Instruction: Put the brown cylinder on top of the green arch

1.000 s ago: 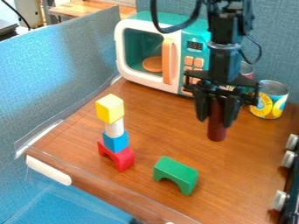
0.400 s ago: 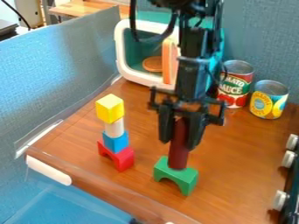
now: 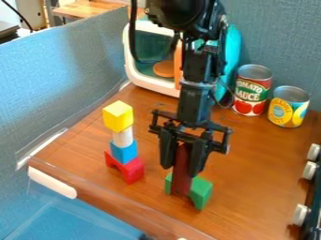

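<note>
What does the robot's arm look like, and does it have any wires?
The arm is black, with a big rounded joint up high and a greyish ring lower down. A black cable curves beside it. Its end effector is black too, with two chunky fingers and thin crossbars.

end effector [image 3: 181, 169] + brown cylinder [image 3: 182, 182] | shifted down-left in view | tomato can [image 3: 252, 91] uncovered

On the worktop [image 3: 254, 157], a toy microwave [image 3: 130, 58] stands at the back left, with one can [image 3: 252, 93] to its right and another can [image 3: 289, 108] beyond that, near the back right corner. Near the front edge, left of centre, a top cube [image 3: 118, 116] sits on a round block [image 3: 123, 137], on a lower cube [image 3: 125, 151], on a base arch [image 3: 134, 172]. To the stack's right, by the front edge, is a separate arch [image 3: 202, 189], partly behind the cylinder [image 3: 181, 180] in the gripper [image 3: 182, 168].
</note>
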`<move>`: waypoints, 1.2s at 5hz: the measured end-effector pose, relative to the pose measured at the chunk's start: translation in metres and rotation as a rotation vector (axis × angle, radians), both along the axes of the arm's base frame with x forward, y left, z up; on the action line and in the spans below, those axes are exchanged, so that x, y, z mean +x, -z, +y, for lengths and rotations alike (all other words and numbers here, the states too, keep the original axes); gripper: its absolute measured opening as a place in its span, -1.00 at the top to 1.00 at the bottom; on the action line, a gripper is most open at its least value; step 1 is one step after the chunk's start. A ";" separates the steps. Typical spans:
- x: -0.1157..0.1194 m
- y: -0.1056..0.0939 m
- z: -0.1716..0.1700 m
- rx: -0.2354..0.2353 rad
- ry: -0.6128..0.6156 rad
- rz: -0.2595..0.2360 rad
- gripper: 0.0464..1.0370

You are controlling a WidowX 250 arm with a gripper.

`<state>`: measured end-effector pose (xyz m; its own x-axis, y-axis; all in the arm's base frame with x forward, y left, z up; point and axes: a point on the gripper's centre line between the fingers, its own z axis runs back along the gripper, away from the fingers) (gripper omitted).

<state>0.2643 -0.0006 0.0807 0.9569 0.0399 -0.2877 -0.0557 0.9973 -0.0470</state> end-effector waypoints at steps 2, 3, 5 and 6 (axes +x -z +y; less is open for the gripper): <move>0.006 0.003 0.003 0.009 0.012 -0.048 0.02; 0.006 0.003 0.005 0.008 0.000 -0.048 0.02; 0.012 0.001 0.004 0.009 -0.007 -0.078 0.02; 0.019 0.002 0.003 0.003 0.001 -0.119 0.02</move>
